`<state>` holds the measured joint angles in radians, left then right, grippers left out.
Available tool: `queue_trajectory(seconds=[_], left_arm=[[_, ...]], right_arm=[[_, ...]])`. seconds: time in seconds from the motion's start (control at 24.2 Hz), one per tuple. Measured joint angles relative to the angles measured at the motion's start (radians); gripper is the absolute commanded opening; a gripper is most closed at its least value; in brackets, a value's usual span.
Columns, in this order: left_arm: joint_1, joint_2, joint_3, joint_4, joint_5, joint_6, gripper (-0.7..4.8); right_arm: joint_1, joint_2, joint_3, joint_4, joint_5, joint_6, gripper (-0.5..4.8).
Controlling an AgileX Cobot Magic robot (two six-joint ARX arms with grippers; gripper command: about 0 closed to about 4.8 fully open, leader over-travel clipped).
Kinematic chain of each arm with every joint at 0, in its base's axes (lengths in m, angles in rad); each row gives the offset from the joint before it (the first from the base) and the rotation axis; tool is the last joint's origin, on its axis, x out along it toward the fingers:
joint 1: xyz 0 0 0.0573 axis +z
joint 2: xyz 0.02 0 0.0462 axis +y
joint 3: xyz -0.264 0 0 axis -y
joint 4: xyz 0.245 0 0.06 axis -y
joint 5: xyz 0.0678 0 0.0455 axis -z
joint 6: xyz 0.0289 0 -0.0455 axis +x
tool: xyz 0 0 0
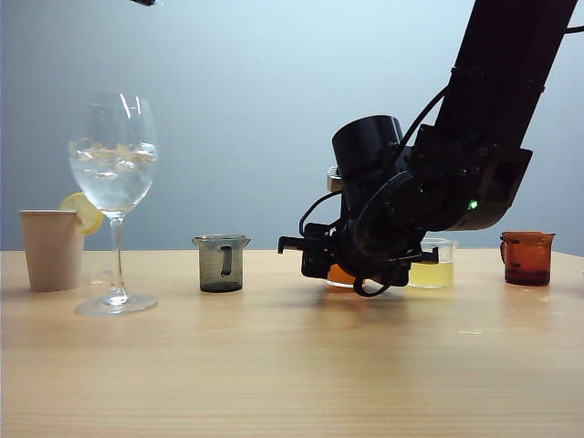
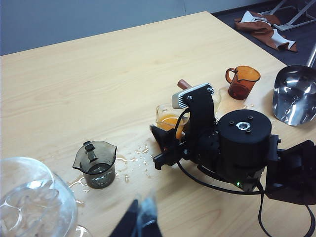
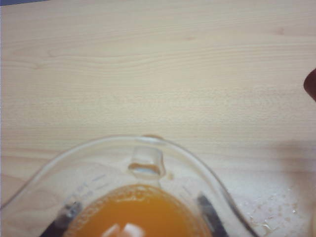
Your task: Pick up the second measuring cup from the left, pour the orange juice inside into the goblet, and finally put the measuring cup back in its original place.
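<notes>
The right gripper [image 1: 339, 265] is low on the pale wooden table [image 1: 292, 365], its two black fingers [image 3: 210, 215] on either side of the small clear measuring cup [image 3: 133, 173] holding bright orange juice [image 3: 136, 212]. Whether the fingers squeeze the cup yet cannot be told. The cup sits on the table, second in its row. The tall clear goblet [image 1: 113, 192] stands well apart with water and ice. Lifting, pouring and putting back are all left. The left gripper [image 2: 140, 222] hangs high, shut on nothing.
</notes>
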<state>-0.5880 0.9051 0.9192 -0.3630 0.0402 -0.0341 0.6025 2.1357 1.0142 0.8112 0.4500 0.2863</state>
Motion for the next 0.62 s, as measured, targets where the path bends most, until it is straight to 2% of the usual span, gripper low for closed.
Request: queue_trajectory(seconds=[0.17,0.29,0.62], left_arm=[[0.000,0.000,0.000,0.000,0.000,0.000,-0.03],[0.000,0.000,0.000,0.000,0.000,0.000,-0.03],[0.000,0.000,0.000,0.000,0.000,0.000,-0.03]], right_arm=[[0.000,-0.003,-0.001,-0.003,-0.005,-0.008,2.10],[0.000,-0.026,-0.003,-0.027,-0.063,-0.068,2.10],[0.003,-0.136,-0.004,-0.043,-0.212,-0.079,2.11]])
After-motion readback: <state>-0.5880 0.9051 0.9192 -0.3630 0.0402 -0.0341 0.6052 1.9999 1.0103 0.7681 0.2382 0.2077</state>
